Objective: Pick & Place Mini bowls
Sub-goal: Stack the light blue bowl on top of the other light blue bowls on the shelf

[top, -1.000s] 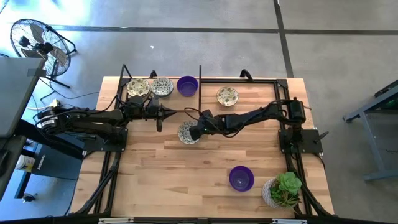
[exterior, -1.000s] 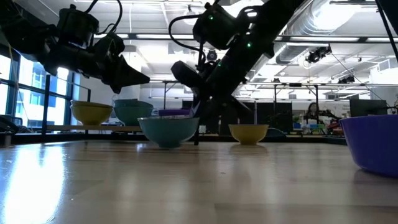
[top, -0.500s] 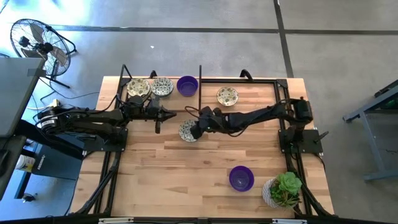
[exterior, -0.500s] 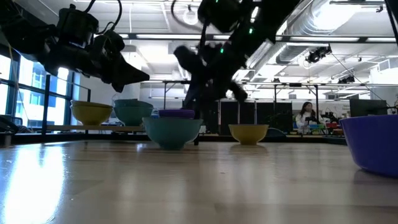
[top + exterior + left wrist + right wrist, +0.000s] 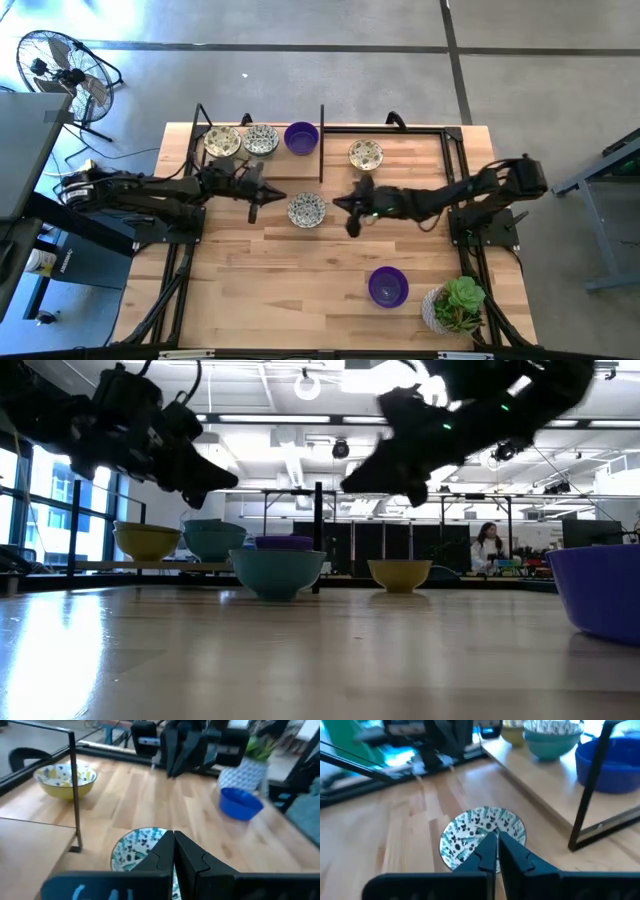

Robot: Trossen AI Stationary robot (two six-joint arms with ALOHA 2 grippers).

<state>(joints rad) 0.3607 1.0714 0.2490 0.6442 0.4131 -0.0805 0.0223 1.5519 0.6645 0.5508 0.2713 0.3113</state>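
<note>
Sitting alone near the middle of the surface, a speckled bowl is flanked by both arms. At its 3 o'clock, clear of it, the right end effector is held with fingers together and nothing in them. At its 9 o'clock the left end effector is likewise pressed shut and empty. Two more speckled bowls and a purple bowl are lined up at 12 o'clock along the far edge.
</note>
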